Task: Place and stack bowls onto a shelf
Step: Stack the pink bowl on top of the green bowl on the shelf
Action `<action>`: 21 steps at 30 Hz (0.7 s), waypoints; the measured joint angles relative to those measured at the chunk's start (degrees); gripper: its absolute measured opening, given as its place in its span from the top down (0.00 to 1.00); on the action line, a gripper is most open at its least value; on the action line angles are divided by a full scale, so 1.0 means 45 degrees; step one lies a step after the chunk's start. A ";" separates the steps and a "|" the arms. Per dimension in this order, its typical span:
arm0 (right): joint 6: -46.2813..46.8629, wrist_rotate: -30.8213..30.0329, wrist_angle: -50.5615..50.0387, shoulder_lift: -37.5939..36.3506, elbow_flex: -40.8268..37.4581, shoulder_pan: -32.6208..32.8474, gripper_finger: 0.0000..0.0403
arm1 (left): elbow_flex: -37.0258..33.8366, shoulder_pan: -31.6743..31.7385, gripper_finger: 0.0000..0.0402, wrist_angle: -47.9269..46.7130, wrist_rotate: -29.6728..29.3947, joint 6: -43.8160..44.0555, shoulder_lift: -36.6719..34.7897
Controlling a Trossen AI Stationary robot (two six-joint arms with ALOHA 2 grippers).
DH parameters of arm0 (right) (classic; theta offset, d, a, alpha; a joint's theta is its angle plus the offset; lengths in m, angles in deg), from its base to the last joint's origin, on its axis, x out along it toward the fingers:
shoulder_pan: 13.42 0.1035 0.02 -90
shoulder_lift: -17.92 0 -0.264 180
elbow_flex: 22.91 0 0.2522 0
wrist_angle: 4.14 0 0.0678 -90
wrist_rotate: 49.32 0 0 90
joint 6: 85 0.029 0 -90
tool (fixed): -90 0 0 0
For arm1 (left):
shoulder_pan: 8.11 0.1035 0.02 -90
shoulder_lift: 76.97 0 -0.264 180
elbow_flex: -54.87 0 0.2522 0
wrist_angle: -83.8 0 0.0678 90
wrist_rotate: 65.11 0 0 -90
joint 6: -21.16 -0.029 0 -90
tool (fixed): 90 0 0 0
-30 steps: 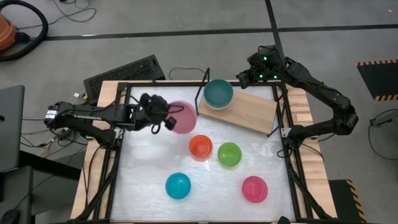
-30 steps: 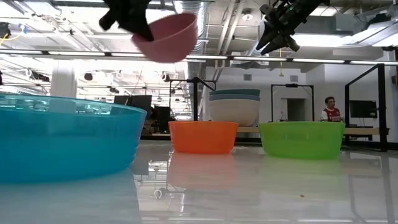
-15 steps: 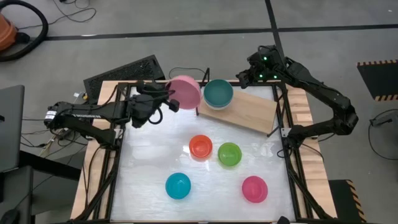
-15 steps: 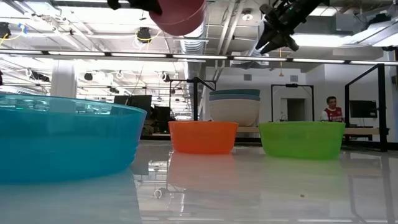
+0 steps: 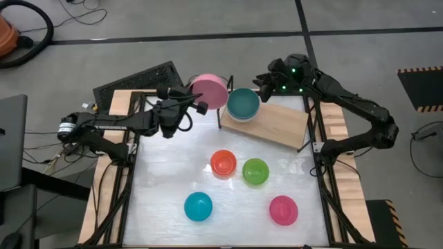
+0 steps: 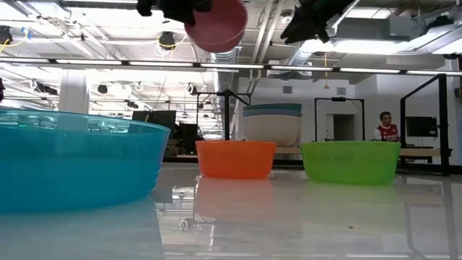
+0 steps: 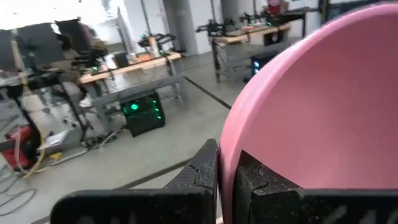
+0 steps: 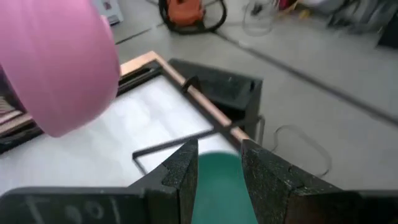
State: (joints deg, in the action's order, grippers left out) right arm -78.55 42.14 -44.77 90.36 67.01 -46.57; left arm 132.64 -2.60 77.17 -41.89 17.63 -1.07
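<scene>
My left gripper [image 5: 196, 104] is shut on a pale pink bowl [image 5: 210, 90], held high in the air beside the shelf's left end. The shelf [image 5: 280, 123] is a light-wood board on black wire legs at the table's far side. A dark teal bowl [image 5: 243, 104] sits nested in a white bowl [image 6: 271, 131] on the shelf's left end. My right gripper [image 5: 260, 81] hovers open above the teal bowl's far rim, touching nothing. Orange-red [image 5: 223, 162], lime green [image 5: 255, 171], bright blue [image 5: 198, 206] and bright pink [image 5: 283, 209] bowls rest on their bases on the tabletop. My left gripper pinches the pale pink bowl's rim [image 7: 231, 148], one finger [image 7: 202, 171] on one side of the wall and the other finger [image 7: 258, 183] on the opposite side. The fingers come roughly level from the table's left. The bowl is lifted clear and tilted [image 6: 216, 25].
A black metal frame [image 5: 131, 173] runs around the white tabletop. The shelf's upright wire leg [image 5: 225, 97] stands between the held bowl and the stacked pair. A black box lies beyond the far left corner. Free tabletop lies on the left and near sides.
My left gripper has carried the pale pink bowl up and toward the table's far edge, from over the tabletop's middle left to beside the shelf's left end, still shut on it. My right gripper has shifted toward the table's left, over the teal bowl.
</scene>
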 joint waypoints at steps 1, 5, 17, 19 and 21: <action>-0.0174 -0.0427 0.0176 0.0000 0.0000 0.0172 0.63 | 0.0000 0.0080 1.00 0.0397 0.0007 -0.0077 0.0142; -0.0905 -0.2180 0.0780 0.0005 0.0000 0.0880 0.63 | -0.0005 0.0267 1.00 0.1907 0.0076 -0.0913 0.0760; -0.1111 -0.3075 0.1538 0.0000 0.0000 0.2154 0.63 | 0.0214 0.0977 1.00 0.4585 0.1085 -0.2640 0.1672; -0.1110 -0.3081 0.1549 0.0000 0.0000 0.2300 0.63 | 0.0413 0.1142 1.00 0.4560 0.1238 -0.2635 0.1785; -0.1110 -0.3237 0.1620 0.0000 0.0000 0.2495 0.63 | 0.0578 0.1307 1.00 0.4546 0.1404 -0.2728 0.1817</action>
State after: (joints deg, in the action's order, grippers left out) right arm -83.54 27.57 -37.48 90.36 67.01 -35.35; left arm 135.24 3.28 97.62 -35.57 5.35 7.10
